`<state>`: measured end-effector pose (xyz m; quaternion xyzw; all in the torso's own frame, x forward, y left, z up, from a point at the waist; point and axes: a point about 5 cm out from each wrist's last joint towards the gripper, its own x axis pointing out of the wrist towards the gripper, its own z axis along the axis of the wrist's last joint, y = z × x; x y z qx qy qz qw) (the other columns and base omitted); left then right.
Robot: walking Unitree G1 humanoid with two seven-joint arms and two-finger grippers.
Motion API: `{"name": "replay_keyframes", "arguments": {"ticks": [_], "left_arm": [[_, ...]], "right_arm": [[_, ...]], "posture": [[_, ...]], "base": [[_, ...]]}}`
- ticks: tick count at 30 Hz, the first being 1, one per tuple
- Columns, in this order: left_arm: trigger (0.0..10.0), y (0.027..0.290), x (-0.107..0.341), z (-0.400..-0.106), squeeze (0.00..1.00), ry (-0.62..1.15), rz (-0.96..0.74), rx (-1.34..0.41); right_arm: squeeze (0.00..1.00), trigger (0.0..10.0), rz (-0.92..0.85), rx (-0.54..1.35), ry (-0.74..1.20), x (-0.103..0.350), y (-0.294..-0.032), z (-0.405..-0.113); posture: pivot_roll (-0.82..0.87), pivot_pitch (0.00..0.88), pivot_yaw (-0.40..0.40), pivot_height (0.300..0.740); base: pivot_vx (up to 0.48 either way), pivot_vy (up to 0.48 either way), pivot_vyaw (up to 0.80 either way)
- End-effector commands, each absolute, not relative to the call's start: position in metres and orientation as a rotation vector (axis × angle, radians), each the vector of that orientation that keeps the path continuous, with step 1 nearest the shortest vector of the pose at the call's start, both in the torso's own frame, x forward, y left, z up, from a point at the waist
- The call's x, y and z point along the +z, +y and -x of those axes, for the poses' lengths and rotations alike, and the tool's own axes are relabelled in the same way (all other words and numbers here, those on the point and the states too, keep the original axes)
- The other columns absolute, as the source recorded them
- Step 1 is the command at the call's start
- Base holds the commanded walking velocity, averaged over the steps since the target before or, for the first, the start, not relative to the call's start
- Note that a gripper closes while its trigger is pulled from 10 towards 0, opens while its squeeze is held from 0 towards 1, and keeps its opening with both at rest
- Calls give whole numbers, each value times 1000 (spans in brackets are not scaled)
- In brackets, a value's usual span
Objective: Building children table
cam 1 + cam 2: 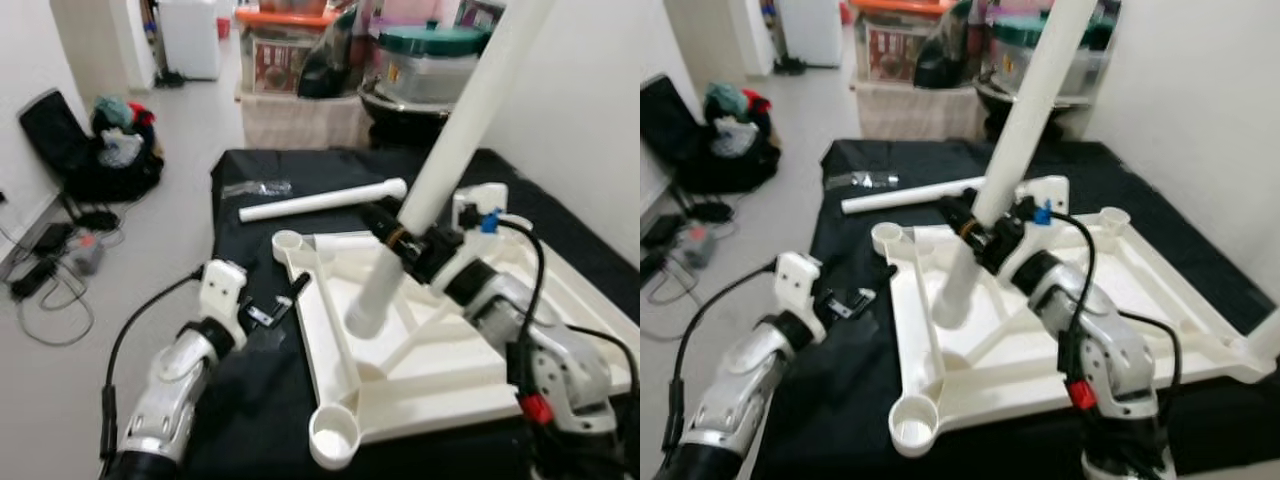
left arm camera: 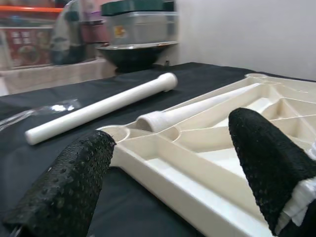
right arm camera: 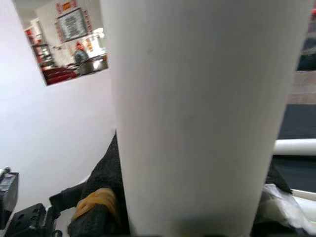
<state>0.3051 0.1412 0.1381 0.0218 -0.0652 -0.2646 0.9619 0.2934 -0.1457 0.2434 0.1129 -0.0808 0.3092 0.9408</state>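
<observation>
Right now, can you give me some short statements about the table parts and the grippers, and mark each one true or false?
1. The right gripper holds a white leg. True.
2. The held leg stands in a corner socket. False: its lower end is over the tabletop's ribbed inner part, tilted, not in a socket.
3. A second leg lies on the black cloth beyond the tabletop. True.
4. The left gripper is shut on the tabletop's edge. False: it is open and holds nothing.
5. The tabletop lies with its ribbed underside up. True.
</observation>
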Motion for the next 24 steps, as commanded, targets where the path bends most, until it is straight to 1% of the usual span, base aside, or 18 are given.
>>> {"name": "replay_keyframes", "arguments": {"ticks": [1, 6, 8, 9, 11, 12, 13, 14, 16, 21, 22, 24], "left_arm": [[10000, 142, 136, -305, 0, -117, -39, -533], [10000, 140, 136, -305, 0, -114, -38, -536], [10000, 144, 135, -303, 0, -110, -43, -529], [10000, 144, 135, -303, 0, -110, -43, -529], [10000, 149, 134, -304, 0, -102, -54, -510], [10000, 149, 134, -304, 0, -102, -54, -510], [10000, 153, 134, -305, 0, -99, -59, -499], [10000, 154, 134, -305, 0, -98, -59, -497], [10000, 153, 134, -305, 0, -97, -59, -498], [10000, 151, 133, -305, 0, -95, -59, -500], [10000, 149, 132, -305, 0, -94, -56, -502], [10000, 149, 132, -304, 0, -93, -55, -502]], "right_arm": [[0, 0, -222, 676, -172, 246, -139, -286], [0, 0, -212, 746, -139, 240, -139, -275], [0, 0, -197, 806, -121, 236, -136, -266], [0, 0, -197, 806, -121, 236, -136, -266], [0, 0, -161, 890, -86, 229, -132, -254], [0, 0, -161, 890, -86, 229, -132, -254], [0, 0, -147, 979, -41, 223, -131, -242], [0, 0, -146, 1006, -26, 221, -131, -238], [0, 0, -139, 1036, 1, 217, -132, -234], [0, 0, -139, 1042, 15, 215, -131, -232], [0, 0, -145, 1049, 25, 210, -125, -231], [0, 0, -148, 1052, 30, 208, -122, -231]], "posture": [[54, 0, -83, 740], [55, 0, -82, 740], [58, 0, -83, 740], [58, 0, -83, 740], [59, 0, -86, 740], [59, 0, -86, 740], [52, 0, -84, 740], [52, 0, -84, 740], [47, 0, -83, 740], [48, 0, -85, 740], [53, 0, -85, 740], [53, 0, -84, 740]], "base": [[0, 0, 0], [0, 0, 0], [0, 0, 0], [0, 0, 0], [0, 0, 0], [0, 0, 0], [0, 0, 0], [0, 0, 0], [0, 0, 0], [0, 0, 0], [0, 0, 0], [0, 0, 0]]}}
